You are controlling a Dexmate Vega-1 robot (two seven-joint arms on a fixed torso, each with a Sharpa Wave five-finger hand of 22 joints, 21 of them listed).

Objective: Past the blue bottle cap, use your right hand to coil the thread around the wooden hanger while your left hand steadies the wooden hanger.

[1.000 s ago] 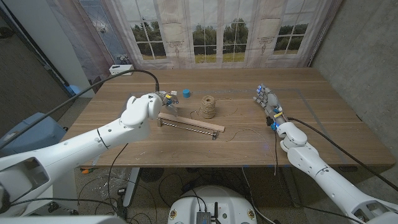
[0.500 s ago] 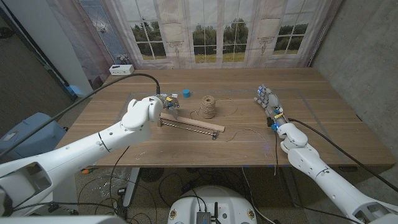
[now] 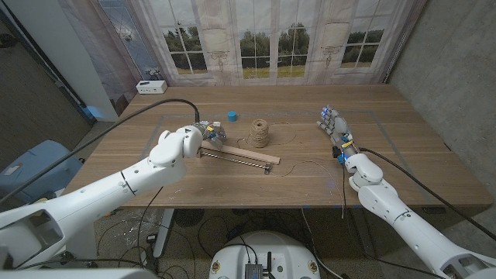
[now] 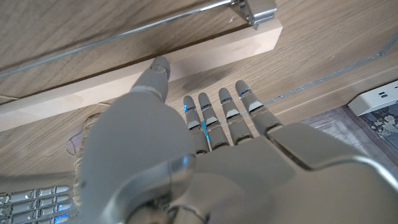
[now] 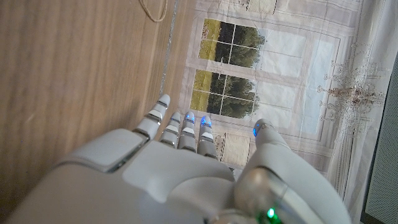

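Note:
The wooden hanger (image 3: 237, 153), a pale bar with a metal rod, lies across the table's middle. My left hand (image 3: 208, 133) is at its left end with fingers stretched out and holds nothing. In the left wrist view the thumb tip (image 4: 160, 65) touches the hanger's wooden bar (image 4: 205, 55). A spool of brown thread (image 3: 260, 133) stands just behind the hanger, with loose thread (image 3: 304, 163) trailing over the table to its right. The blue bottle cap (image 3: 232, 116) sits behind the spool, to its left. My right hand (image 3: 332, 122) stands open far right of the spool, apart from the thread.
A white box (image 3: 147, 86) sits at the table's back left corner. A black cable (image 3: 167, 102) runs along my left arm. The curtain backdrop (image 3: 279, 39) closes off the table's far edge. A thread loop (image 5: 152, 9) lies to the left of my right hand.
My left hand has lowered slightly at the hanger's left end. The right hand, spool and cap have stayed put.

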